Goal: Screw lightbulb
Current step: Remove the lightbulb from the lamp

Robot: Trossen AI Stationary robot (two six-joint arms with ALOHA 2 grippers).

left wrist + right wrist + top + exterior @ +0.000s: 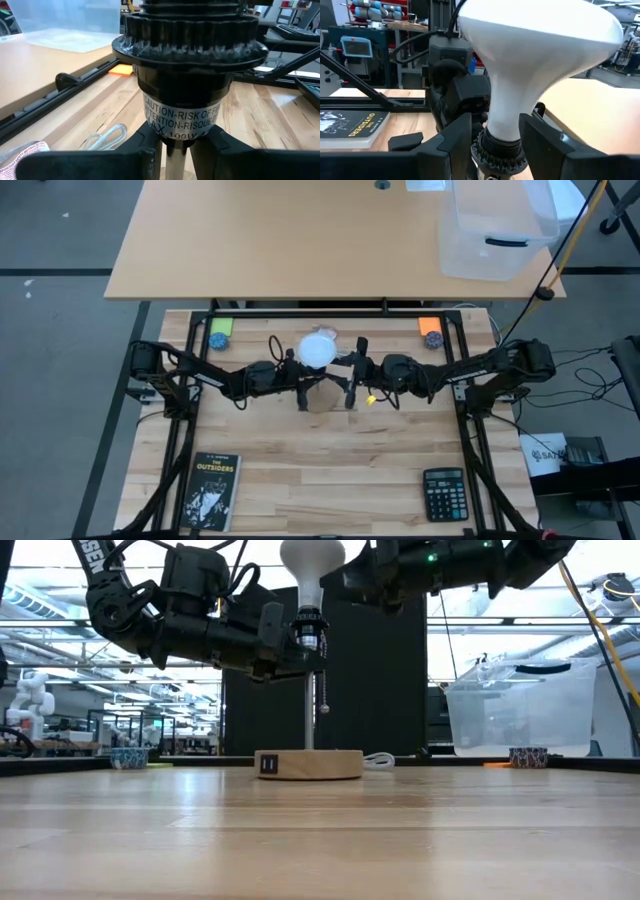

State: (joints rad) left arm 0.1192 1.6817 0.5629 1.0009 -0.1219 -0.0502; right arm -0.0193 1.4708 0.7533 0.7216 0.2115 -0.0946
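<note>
A lamp stands upright at the table's middle, resting on its round wooden base (308, 764), with a thin metal post and a black socket (185, 75). The white lightbulb (312, 565) sits upright in the socket, globe on top. My left gripper (177, 155) reaches in level from the left and is shut at the socket's underside. My right gripper (495, 145) comes level from the right and is open. Its fingers stand on either side of the lightbulb's narrow neck (504, 120), with a gap showing beside one finger. My left gripper pinches the thin metal post, just below the black socket (172, 142), between its two fingers (145, 150). The fingers come in level from the table's left side and lie across the upright post. The lamp stays upright with its base on the table.
A pull chain (323, 690) hangs beside the post. A white cable (105, 140) lies behind the base. A book (210, 490) lies near left and a calculator (443, 492) near right. A green pad (221, 326) and an orange pad (429, 326) lie at the far corners. A clear bin (495, 230) stands on the desk beyond.
</note>
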